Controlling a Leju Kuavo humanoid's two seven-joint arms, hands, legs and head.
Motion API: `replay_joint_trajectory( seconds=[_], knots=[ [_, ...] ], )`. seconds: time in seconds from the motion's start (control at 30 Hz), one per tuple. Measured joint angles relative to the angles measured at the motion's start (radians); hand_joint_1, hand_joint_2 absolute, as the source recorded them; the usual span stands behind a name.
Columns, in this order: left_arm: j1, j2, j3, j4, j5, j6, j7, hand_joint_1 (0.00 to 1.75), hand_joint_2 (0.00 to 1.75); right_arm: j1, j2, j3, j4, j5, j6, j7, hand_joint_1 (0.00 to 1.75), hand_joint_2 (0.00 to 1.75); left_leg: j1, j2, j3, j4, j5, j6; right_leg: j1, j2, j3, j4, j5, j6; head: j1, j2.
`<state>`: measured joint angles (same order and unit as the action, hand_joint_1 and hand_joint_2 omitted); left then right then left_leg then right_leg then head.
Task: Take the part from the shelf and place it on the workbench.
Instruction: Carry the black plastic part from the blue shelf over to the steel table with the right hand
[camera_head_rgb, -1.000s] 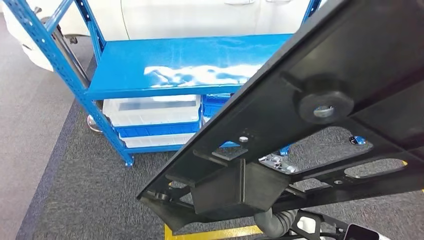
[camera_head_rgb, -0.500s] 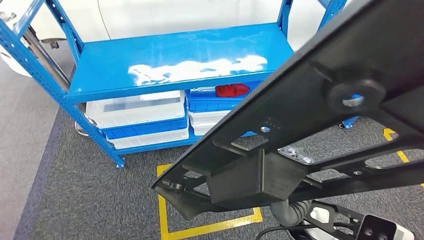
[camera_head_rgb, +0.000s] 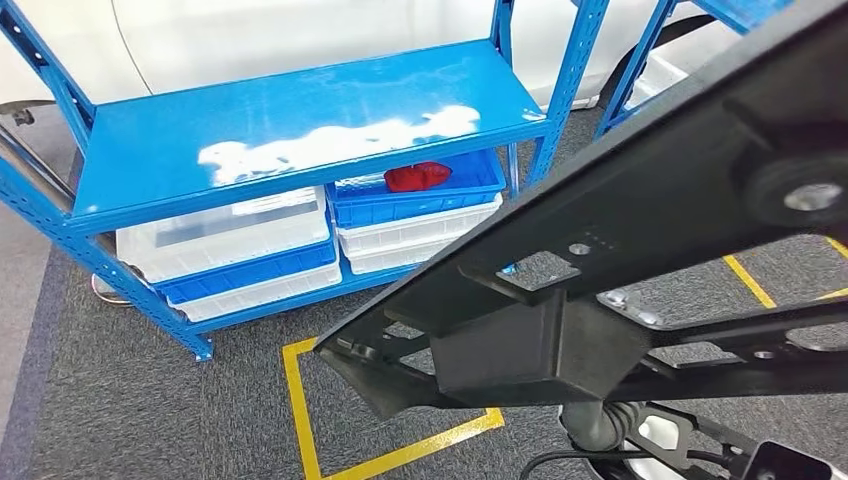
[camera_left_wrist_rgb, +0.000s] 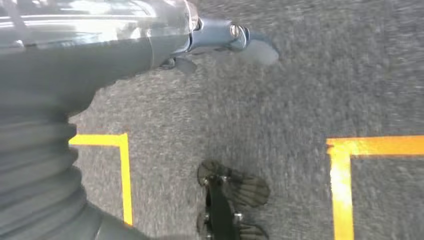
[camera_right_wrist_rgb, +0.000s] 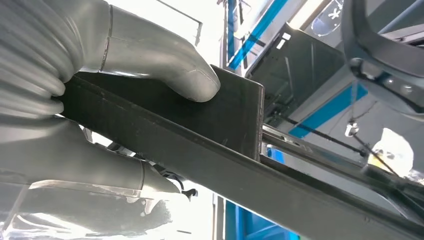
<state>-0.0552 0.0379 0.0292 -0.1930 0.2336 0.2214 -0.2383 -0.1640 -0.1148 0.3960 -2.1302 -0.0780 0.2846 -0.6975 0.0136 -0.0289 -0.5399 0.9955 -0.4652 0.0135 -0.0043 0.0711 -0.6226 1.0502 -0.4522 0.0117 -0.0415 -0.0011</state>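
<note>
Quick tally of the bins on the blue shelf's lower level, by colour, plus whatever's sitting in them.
Blue bins: 2, one at top right, one lower left
White or clear bins: 4, two on the left, two on the right
Red items in a bin: 1
Total: 7

My head view loses the black part (camera_head_rgb: 640, 230) past its right edge, and it covers the shelf's (camera_head_rgb: 290, 130) lower right corner.

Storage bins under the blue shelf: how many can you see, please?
6: three stacked at left, three at right, blue over white. Others may be hidden.
</note>
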Motion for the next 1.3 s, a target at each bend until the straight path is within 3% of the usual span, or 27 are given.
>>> replay_joint_trajectory(
  seconds=[0.1,0.13,0.17,0.2,0.23,0.3,0.37,0.43,0.5,0.57,0.63,0.67,0.7,0.73,0.77,0.83,0.9,0.97,1.03,1.1,1.17,1.2,1.23,1.3],
  knots=[
    [0.0,0.003,0.001,0.0,-0.006,-0.01,-0.005,0.0,1.75,-0.009,-0.004,-0.011,-0.004,-0.012,-0.004,0.0,1.75,1.75,0.0,0.034,-0.003,-0.004,0.005,0.01,-0.005,-0.051,-0.074,0.164,-0.089,0.013,0.0,0.0],
    [0.001,0.004,0.001,0.0,-0.007,-0.013,-0.005,0.0,1.75,-0.009,-0.005,-0.014,-0.004,-0.012,-0.008,0.0,1.75,1.75,-0.001,0.045,-0.004,-0.004,0.005,0.011,-0.008,-0.056,-0.096,0.214,-0.107,0.016,0.0,0.0],
    [0.001,0.006,0.001,0.0,-0.008,-0.016,-0.005,0.0,1.75,-0.008,-0.006,-0.018,-0.005,-0.011,-0.013,0.0,1.75,1.75,-0.001,0.056,-0.006,-0.003,0.004,0.01,-0.011,-0.06,-0.102,0.233,-0.106,0.019,0.0,0.0],
    [0.001,0.006,0.001,0.0,-0.008,-0.018,-0.004,0.0,1.75,-0.007,-0.008,-0.021,-0.008,-0.008,-0.021,0.0,1.75,1.75,-0.001,0.066,-0.006,-0.002,0.004,0.009,-0.013,-0.065,-0.089,0.214,-0.089,0.021,0.0,0.0],
    [0.0,0.006,0.001,0.0,-0.007,-0.022,-0.002,0.0,1.75,-0.005,-0.009,-0.023,-0.013,-0.003,-0.031,0.0,1.75,1.75,-0.001,0.076,-0.006,0.0,0.002,0.007,-0.015,-0.075,-0.058,0.16,-0.059,0.021,0.0,0.0],
    [-0.002,0.006,0.002,0.0,-0.006,-0.025,0.005,0.0,1.75,-0.001,-0.011,-0.024,-0.025,0.008,-0.051,0.0,1.75,1.75,-0.005,0.092,-0.004,0.004,-0.002,0.0,-0.01,-0.118,0.014,0.026,-0.013,0.014,0.0,0.0],
    [-0.002,0.006,0.005,0.0,-0.005,-0.023,0.016,0.0,1.75,0.004,-0.011,-0.022,-0.035,0.018,-0.064,0.0,1.75,1.75,-0.009,0.108,-0.003,0.006,-0.005,-0.01,-0.001,-0.138,0.041,-0.032,-0.004,0.002,0.0,0.0],
    [-0.003,0.006,0.009,0.0,-0.004,-0.015,0.028,0.0,1.75,0.01,-0.011,-0.018,-0.04,0.026,-0.072,0.0,1.75,1.75,-0.011,0.124,-0.001,0.006,-0.008,-0.021,0.001,-0.116,0.037,-0.035,0.001,-0.012,0.0,0.0],
    [-0.004,0.006,0.013,0.0,-0.005,-0.009,0.036,0.0,1.75,0.014,-0.011,-0.009,-0.043,0.032,-0.074,0.0,1.75,1.75,-0.007,0.103,-0.008,0.028,-0.029,-0.032,-0.003,-0.097,0.037,-0.043,0.008,-0.025,0.0,0.0],
    [-0.003,0.005,0.016,0.0,-0.006,-0.005,0.041,0.0,1.75,0.016,-0.01,-0.001,-0.045,0.036,-0.074,0.0,1.75,1.75,-0.003,0.061,-0.048,0.123,-0.089,-0.039,-0.006,-0.081,0.037,-0.048,0.013,-0.034,0.0,0.0],
    [0.001,0.005,0.018,0.0,-0.008,0.001,0.047,0.0,1.75,0.016,-0.009,0.004,-0.044,0.036,-0.072,0.0,1.75,1.75,-0.002,0.043,-0.107,0.255,-0.145,-0.043,-0.006,-0.06,0.034,-0.047,0.015,-0.037,0.0,0.0],
    [0.003,0.005,0.019,0.0,-0.009,0.004,0.051,0.0,1.75,0.016,-0.009,0.007,-0.042,0.033,-0.069,0.0,1.75,1.75,-0.002,0.041,-0.124,0.289,-0.15,-0.044,-0.006,-0.048,0.033,-0.046,0.015,-0.038,0.0,0.0],
    [0.004,0.005,0.019,0.0,-0.009,0.006,0.055,0.0,1.75,0.015,-0.009,0.009,-0.039,0.028,-0.067,0.0,1.75,1.75,-0.001,0.039,-0.123,0.285,-0.134,-0.045,-0.006,-0.035,0.033,-0.045,0.016,-0.037,0.0,0.0],
    [0.005,0.005,0.02,0.0,-0.009,0.008,0.059,0.0,1.75,0.013,-0.009,0.01,-0.035,0.021,-0.064,0.0,1.75,1.75,0.001,0.035,-0.103,0.242,-0.101,-0.044,-0.007,-0.023,0.033,-0.044,0.016,-0.035,0.0,0.0],
    [0.004,0.005,0.021,0.0,-0.01,0.01,0.063,0.0,1.75,0.01,-0.009,0.011,-0.03,0.013,-0.061,0.0,1.75,1.75,0.004,0.023,-0.072,0.173,-0.062,-0.043,-0.007,-0.012,0.033,-0.041,0.015,-0.033,0.0,0.0],
    [0.004,0.005,0.022,0.0,-0.013,0.012,0.069,0.0,1.75,-0.001,-0.009,0.012,-0.018,-0.002,-0.054,0.001,1.75,1.75,0.009,-0.021,-0.021,0.057,-0.019,-0.039,-0.006,0.011,0.026,-0.031,0.015,-0.022,0.0,0.0],
    [0.003,0.005,0.023,0.0,-0.016,0.013,0.075,0.0,1.75,-0.011,-0.009,0.014,-0.006,-0.015,-0.049,0.001,1.75,1.75,0.009,-0.041,-0.008,0.023,-0.017,-0.031,-0.007,0.031,0.016,-0.027,0.02,-0.007,0.0,0.0],
    [0.001,0.003,0.023,0.0,-0.019,0.012,0.079,0.0,1.75,-0.019,-0.012,0.016,0.007,-0.026,-0.05,0.001,1.75,1.75,0.009,-0.022,-0.008,0.019,-0.011,-0.019,-0.009,0.039,0.009,-0.026,0.024,0.006,0.0,0.0],
    [0.0,0.0,0.023,0.0,-0.023,0.005,0.082,0.0,1.75,-0.031,-0.02,0.017,0.018,-0.032,-0.058,0.001,1.75,1.75,0.01,0.002,-0.008,0.013,-0.004,-0.003,-0.008,-0.003,-0.015,0.021,-0.006,0.016,0.0,0.0],
    [0.003,-0.002,0.023,0.0,-0.029,-0.006,0.082,0.0,1.75,-0.043,-0.03,0.018,0.026,-0.033,-0.072,0.001,1.75,1.75,0.007,0.027,-0.011,0.01,-0.001,0.005,-0.008,-0.053,-0.072,0.142,-0.071,0.023,0.0,0.0],
    [0.007,-0.005,0.023,0.0,-0.035,-0.015,0.085,0.0,1.75,-0.047,-0.038,0.019,0.031,-0.03,-0.089,0.001,1.75,1.75,0.004,0.052,-0.014,0.011,-0.001,0.006,-0.01,-0.063,-0.119,0.248,-0.109,0.026,0.0,0.0],
    [0.008,-0.007,0.022,0.0,-0.039,-0.018,0.088,0.0,1.75,-0.047,-0.041,0.02,0.033,-0.026,-0.098,0.001,1.75,1.75,0.003,0.065,-0.014,0.012,-0.002,0.007,-0.009,-0.065,-0.118,0.253,-0.101,0.025,0.0,0.0],
    [0.008,-0.01,0.022,0.0,-0.043,-0.022,0.091,0.0,1.75,-0.047,-0.042,0.022,0.034,-0.02,-0.106,0.001,1.75,1.75,0.002,0.076,-0.014,0.012,-0.002,0.006,-0.009,-0.069,-0.096,0.216,-0.077,0.022,0.0,0.0],
    [0.005,-0.017,0.02,0.0,-0.048,-0.028,0.096,0.0,1.75,-0.048,-0.043,0.03,0.031,-0.002,-0.125,0.001,1.75,1.75,-0.002,0.096,-0.01,0.012,-0.004,0.004,-0.003,-0.102,-0.013,0.072,-0.021,0.01,0.0,0.0]
  ],
)
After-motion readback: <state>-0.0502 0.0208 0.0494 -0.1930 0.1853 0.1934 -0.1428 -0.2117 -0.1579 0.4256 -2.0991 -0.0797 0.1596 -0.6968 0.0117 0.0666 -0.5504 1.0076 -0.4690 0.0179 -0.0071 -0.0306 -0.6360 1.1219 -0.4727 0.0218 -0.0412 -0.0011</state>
